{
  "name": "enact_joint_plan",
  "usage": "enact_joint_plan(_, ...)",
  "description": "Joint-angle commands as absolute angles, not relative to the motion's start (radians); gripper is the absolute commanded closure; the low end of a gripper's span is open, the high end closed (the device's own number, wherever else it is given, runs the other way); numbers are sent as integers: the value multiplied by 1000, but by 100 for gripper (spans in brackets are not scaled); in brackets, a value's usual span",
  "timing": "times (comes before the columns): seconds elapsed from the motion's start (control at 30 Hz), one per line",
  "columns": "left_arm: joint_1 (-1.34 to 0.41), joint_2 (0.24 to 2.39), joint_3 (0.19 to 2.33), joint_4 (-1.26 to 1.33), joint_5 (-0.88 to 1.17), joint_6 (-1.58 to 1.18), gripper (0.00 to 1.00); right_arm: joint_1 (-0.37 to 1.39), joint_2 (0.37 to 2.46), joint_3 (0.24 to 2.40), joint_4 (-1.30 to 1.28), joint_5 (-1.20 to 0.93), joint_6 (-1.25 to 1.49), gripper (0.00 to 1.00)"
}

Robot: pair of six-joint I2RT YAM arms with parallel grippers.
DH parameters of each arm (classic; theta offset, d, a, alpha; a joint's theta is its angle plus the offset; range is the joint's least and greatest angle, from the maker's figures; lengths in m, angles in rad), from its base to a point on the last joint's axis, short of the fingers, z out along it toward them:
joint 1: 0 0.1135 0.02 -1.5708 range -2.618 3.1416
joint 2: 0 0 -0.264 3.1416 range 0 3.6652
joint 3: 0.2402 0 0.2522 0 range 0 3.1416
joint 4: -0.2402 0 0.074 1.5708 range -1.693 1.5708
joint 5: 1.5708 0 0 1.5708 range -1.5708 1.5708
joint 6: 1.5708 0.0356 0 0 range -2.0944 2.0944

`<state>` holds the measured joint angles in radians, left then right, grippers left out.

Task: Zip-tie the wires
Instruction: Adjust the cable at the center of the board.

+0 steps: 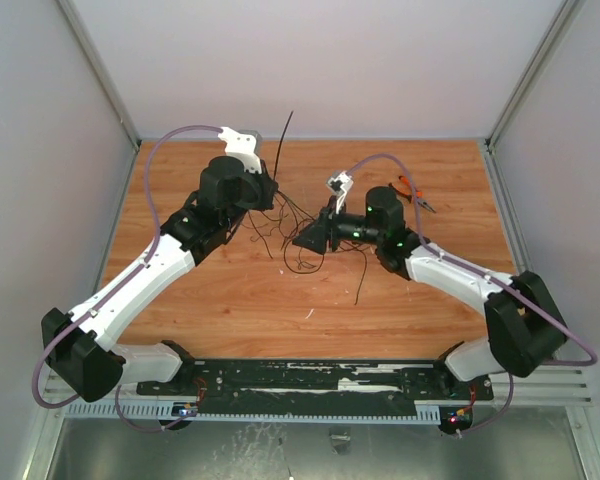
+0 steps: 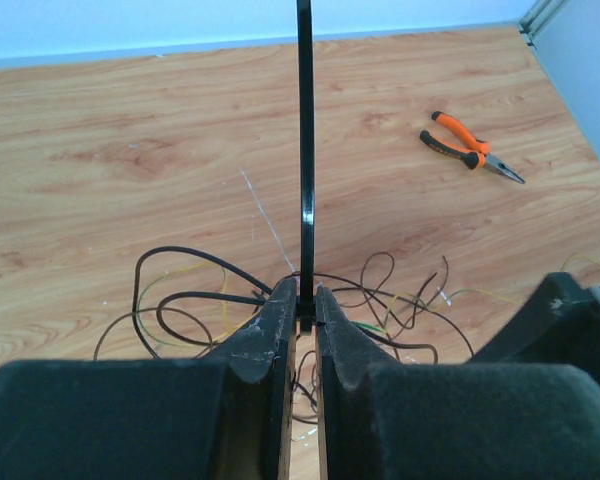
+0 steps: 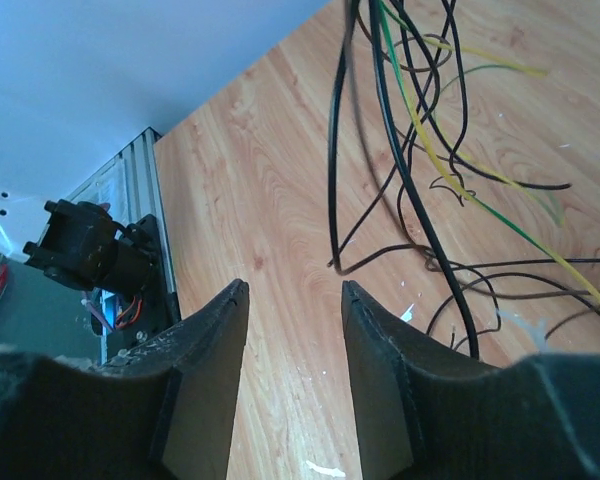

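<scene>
Left pincer (image 2: 300, 312): fingers together, clamped on the foot of a black zip tie (image 2: 305, 150), which stands straight up out of the tips. I see nothing else in the bite.

Wires (image 2: 180, 300): a loose tangle on the wooden table (image 2: 130, 150), right under and just past the left tips, with loops spilling to both sides. The strands are mostly black, with a few yellow and green. I cannot tell whether any strand touches the zip tie, because the fingers hide that spot.

Right pincer (image 3: 295, 295): fingers apart, only bare wood in the gap. The tangle lies ahead of the tips and off to their right. One black strand runs down close outside the right-hand finger. I can make out no contact.

From overhead, the two pincers face each other, near one another, with the wires between and below them.

Around:
- Orange-handled pliers (image 2: 472, 148) lie flat, well beyond the left pincer and to its right, apart from the wires.
- White flecks (image 3: 325, 468) sit on the wood by the right tips.
- The right arm's dark bulk fills the lower right corner of the left wrist view and covers part of the tangle.
</scene>
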<state>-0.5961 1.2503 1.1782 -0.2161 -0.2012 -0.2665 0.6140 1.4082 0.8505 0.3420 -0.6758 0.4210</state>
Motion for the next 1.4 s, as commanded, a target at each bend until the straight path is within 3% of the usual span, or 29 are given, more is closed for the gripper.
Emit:
enact_joint_plan(0.0, -588, 1243, 1195, -193, -208, -257, 100, 642, 1463, 926, 374, -631, 447, 56)
enact_joint_plan(0.27, -589, 1246, 1189, -193, -197, -265, 100, 647, 1530, 977, 375, -572, 419, 53)
enact_joint_plan(0.3, -588, 1246, 1189, -193, -197, -265, 100, 646, 1535, 981, 377, -570, 418, 57)
enact_joint_plan(0.43, -586, 1247, 1189, -192, -198, -261, 100, 647, 1520, 980, 346, -551, 395, 91)
enact_joint_plan(0.5, -581, 1250, 1190, -193, -197, -259, 100, 647, 1494, 965, 310, -533, 377, 100)
enact_joint_plan(0.97, -544, 1239, 1181, -200, -189, -261, 100, 608, 1235, 850, 26, -454, 282, 100)
enact_joint_plan(1.37, -535, 1239, 1189, -208, -190, -258, 100, 509, 1152, 816, -33, -451, 268, 100)
